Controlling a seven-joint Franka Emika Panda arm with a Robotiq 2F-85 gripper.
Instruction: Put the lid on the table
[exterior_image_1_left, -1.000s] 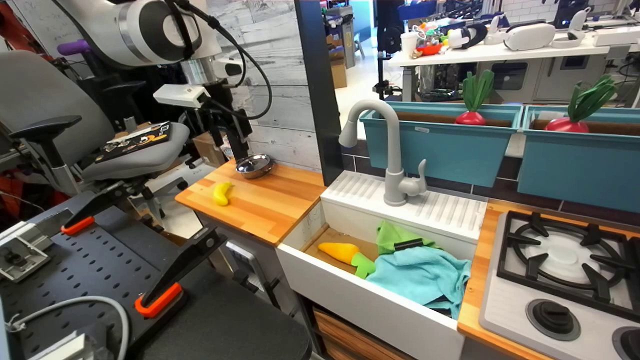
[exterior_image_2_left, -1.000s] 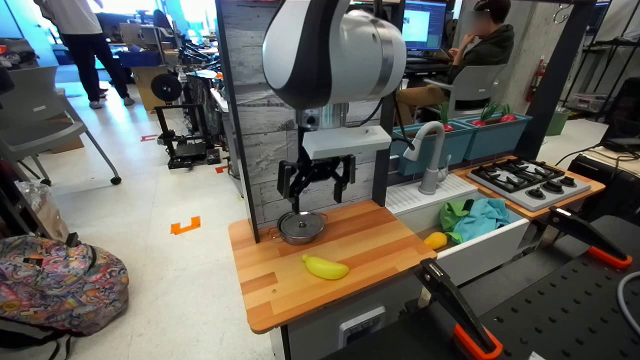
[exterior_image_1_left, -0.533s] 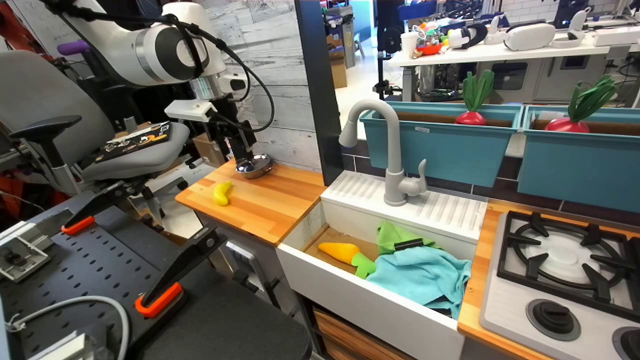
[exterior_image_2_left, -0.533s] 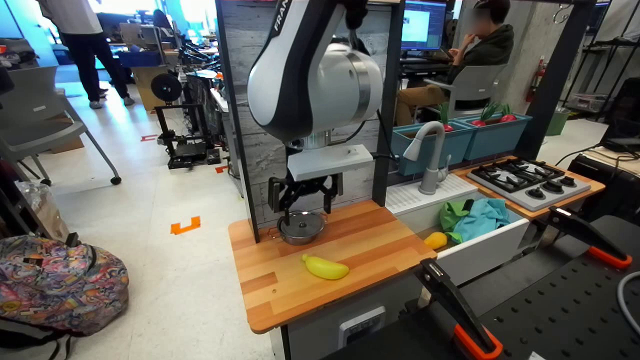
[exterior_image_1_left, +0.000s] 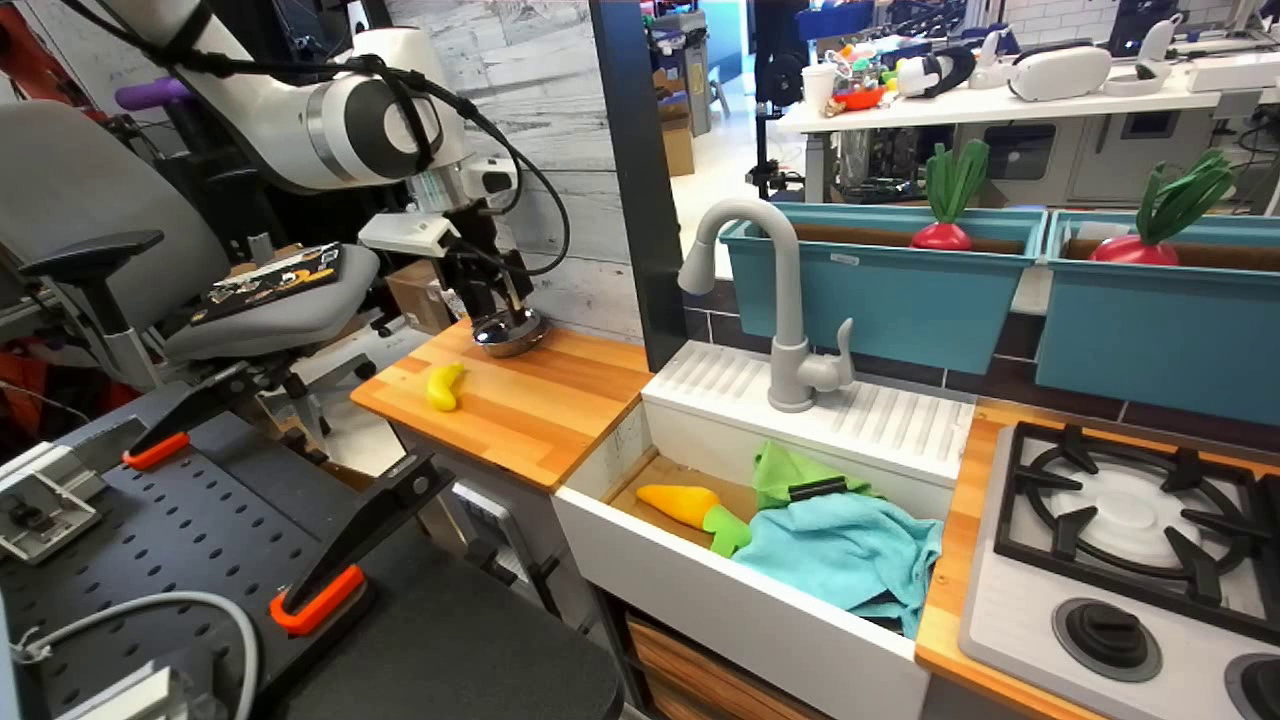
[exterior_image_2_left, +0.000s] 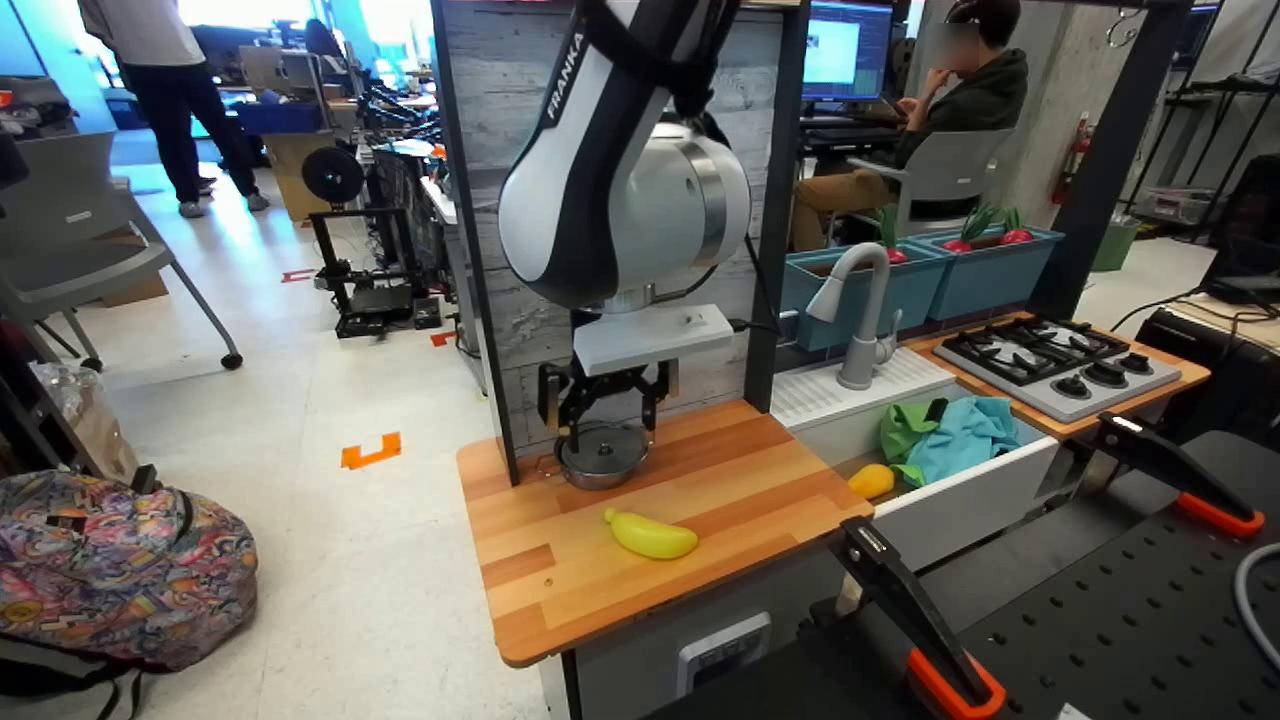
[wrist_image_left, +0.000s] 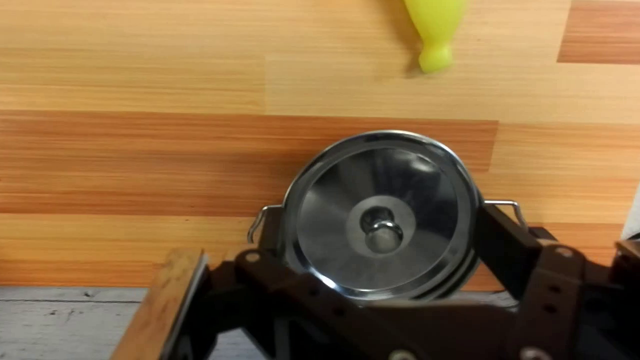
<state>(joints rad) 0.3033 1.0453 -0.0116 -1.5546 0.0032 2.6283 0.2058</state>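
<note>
The silvery round lid (exterior_image_2_left: 606, 460) with a central knob rests on a small metal pot (exterior_image_2_left: 597, 482). The pot stands on the wooden table (exterior_image_2_left: 740, 480), close to the wall. In the wrist view the lid (wrist_image_left: 340, 245) fills the space between the fingers, and the pot's rim shows at its lower right. My gripper (exterior_image_2_left: 612, 438) is low over the pot with its fingers spread wide; it also shows in another exterior view (exterior_image_1_left: 500, 312). In the wrist view the gripper (wrist_image_left: 377, 219) has a finger at each side of the lid. I cannot tell whether they touch it.
A yellow toy banana (exterior_image_2_left: 652, 536) lies on the table in front of the pot. A grey wood-plank wall (exterior_image_1_left: 570, 270) stands right behind the pot. The white sink (exterior_image_1_left: 740, 600) with a grey faucet (exterior_image_1_left: 788, 300) adjoins the table, holding cloths (exterior_image_1_left: 830, 550).
My gripper has come down toward the pot, so its fingertips are now at the sides of the lid. The lid, pot and banana have not moved.
</note>
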